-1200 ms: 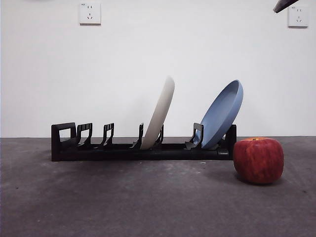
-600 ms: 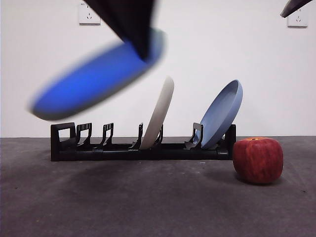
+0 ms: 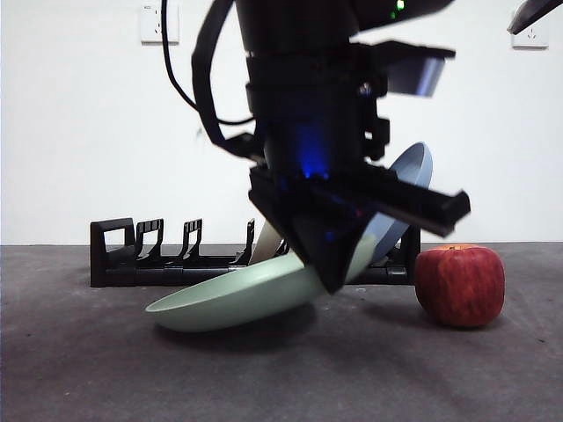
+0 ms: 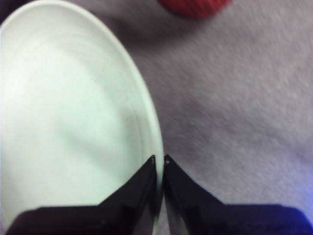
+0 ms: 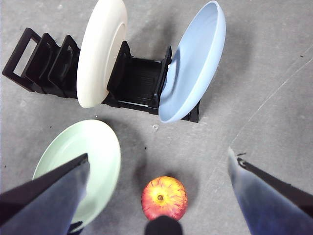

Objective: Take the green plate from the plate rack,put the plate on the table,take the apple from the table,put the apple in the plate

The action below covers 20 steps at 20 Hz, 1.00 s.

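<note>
The green plate (image 3: 233, 301) hangs tilted just over the table (image 3: 106, 369), in front of the plate rack (image 3: 132, 262); its low edge is close to the surface. My left gripper (image 3: 331, 274) comes down from above and is shut on the plate's raised rim (image 4: 146, 122), its jaws (image 4: 160, 159) pinching the edge. The red apple (image 3: 459, 286) sits on the table to the right of the plate, apart from it. From high up, the right wrist view shows the plate (image 5: 83, 156), the apple (image 5: 164, 198) and the rack (image 5: 139, 85) below my open right gripper (image 5: 157, 154).
A cream-white plate (image 5: 100, 51) and a blue plate (image 5: 193, 63) stand in the rack's slots; the left arm hides much of them in the front view. The right arm shows only as a black tip (image 3: 533, 13) at the top right corner.
One second ago no arm was low over the table. The left arm swung in from the upper left with the plate and has lowered it in front of the rack.
</note>
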Available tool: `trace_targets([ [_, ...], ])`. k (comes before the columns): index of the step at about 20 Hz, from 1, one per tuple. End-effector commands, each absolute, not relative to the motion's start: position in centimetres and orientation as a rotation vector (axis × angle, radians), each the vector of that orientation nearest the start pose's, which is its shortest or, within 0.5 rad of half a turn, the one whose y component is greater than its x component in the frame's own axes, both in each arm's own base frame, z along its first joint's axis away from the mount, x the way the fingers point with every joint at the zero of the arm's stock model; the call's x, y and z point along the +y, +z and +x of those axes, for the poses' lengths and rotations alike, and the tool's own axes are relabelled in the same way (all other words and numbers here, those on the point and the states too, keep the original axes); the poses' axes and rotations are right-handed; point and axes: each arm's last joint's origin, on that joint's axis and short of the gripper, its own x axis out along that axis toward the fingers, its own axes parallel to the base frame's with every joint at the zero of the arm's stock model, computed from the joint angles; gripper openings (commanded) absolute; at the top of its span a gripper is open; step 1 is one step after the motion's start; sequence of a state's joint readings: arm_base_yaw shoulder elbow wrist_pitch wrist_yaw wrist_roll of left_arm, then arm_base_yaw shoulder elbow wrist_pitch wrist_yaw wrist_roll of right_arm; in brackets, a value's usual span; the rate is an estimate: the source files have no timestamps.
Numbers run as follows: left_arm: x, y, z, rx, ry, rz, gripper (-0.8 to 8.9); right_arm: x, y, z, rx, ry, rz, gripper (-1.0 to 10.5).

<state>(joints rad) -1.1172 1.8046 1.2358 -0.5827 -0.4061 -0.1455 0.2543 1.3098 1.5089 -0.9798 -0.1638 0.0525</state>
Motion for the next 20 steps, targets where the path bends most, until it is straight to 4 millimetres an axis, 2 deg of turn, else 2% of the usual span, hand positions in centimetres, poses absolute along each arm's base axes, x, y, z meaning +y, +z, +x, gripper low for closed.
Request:
trace_targets([
  [1, -31.9, 17.6, 16.8, 0.959, -0.605, 0.679, -0.08, 6.7, 39.8, 24.1, 0.794, 0.376, 0.011, 4.7],
  [6, -32.1, 16.7, 16.5, 1.044, -0.686, 0.668, -0.08, 6.7, 39.8, 24.1, 0.793, 0.376, 0.010, 4.7],
  [18, -31.9, 16.2, 16.9, 1.067, -0.667, 0.674, 0.01, 6.7, 39.5, 23.8, 0.833, 0.374, 0.007, 4.7],
  [20, -31.8, 16.2, 16.9, 1.067, -0.664, 0.672, 0.34, 6.7, 39.5, 23.7, 0.844, 0.373, 0.007, 4.7],
])
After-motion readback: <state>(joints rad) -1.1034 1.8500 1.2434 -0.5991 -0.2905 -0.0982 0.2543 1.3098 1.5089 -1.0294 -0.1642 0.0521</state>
